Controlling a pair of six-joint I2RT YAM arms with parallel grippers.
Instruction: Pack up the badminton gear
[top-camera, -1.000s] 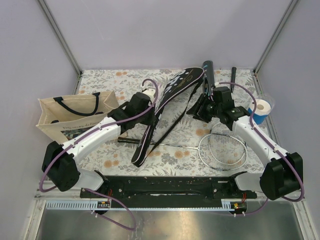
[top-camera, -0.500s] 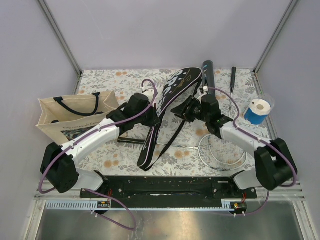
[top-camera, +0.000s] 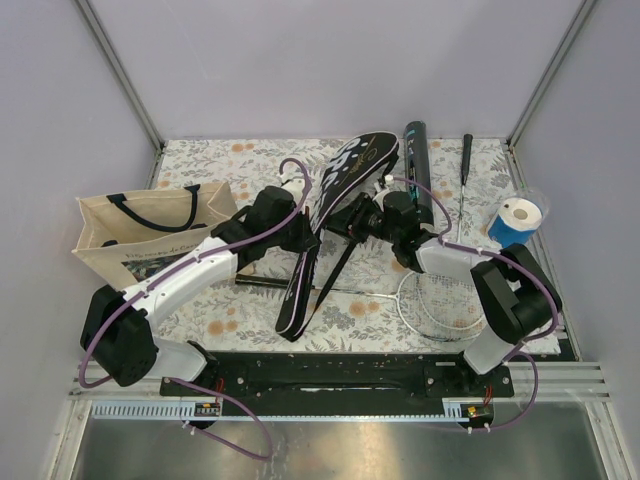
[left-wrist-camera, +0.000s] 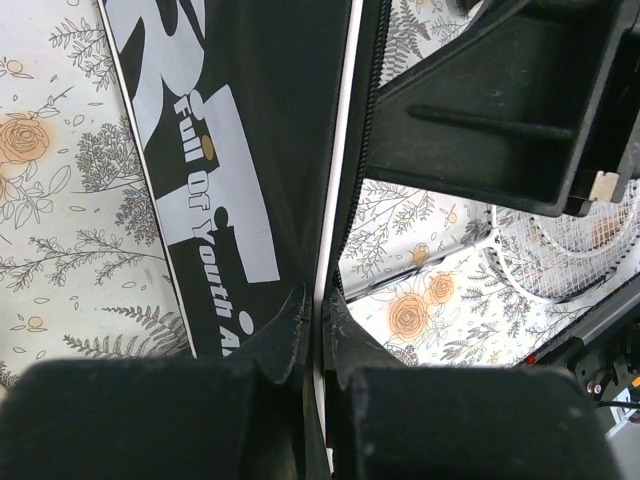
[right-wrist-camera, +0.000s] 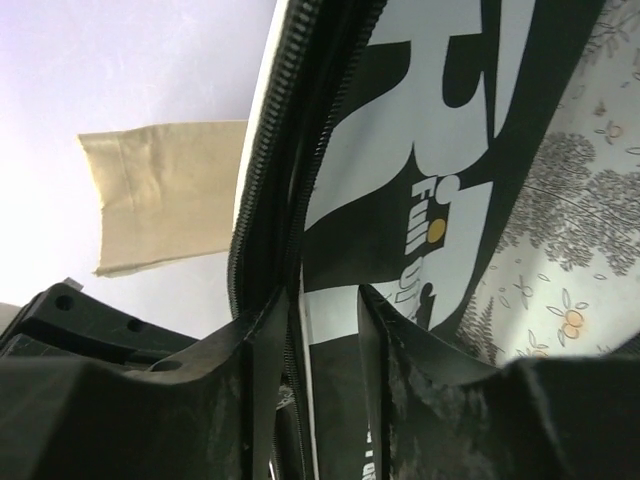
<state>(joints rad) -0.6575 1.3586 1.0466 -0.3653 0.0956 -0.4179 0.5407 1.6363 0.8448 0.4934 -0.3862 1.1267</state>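
The black racket cover (top-camera: 350, 170) lettered in white lies tilted from the back middle to the front, partly lifted on its edge. My left gripper (top-camera: 306, 237) is shut on the cover's thin white-piped edge (left-wrist-camera: 318, 300). My right gripper (top-camera: 345, 222) is open, its jaws astride the cover's zip edge (right-wrist-camera: 322, 295) with a gap on one side. The silver racket (top-camera: 445, 300) lies flat at the front right, and its head shows in the left wrist view (left-wrist-camera: 580, 240). The black tube (top-camera: 415, 160) lies at the back. No shuttlecocks are in view.
The beige tote bag (top-camera: 135, 235) stands at the left and shows in the right wrist view (right-wrist-camera: 160, 190). The blue and white roll (top-camera: 516, 220) sits at the right edge. A second racket lies at the right, its black handle to the back. Both arms are close together over the cover.
My right arm has swung left from beside the tube to the cover's edge next to my left gripper. The cover's front end has shifted a little right. The left gripper has kept its hold.
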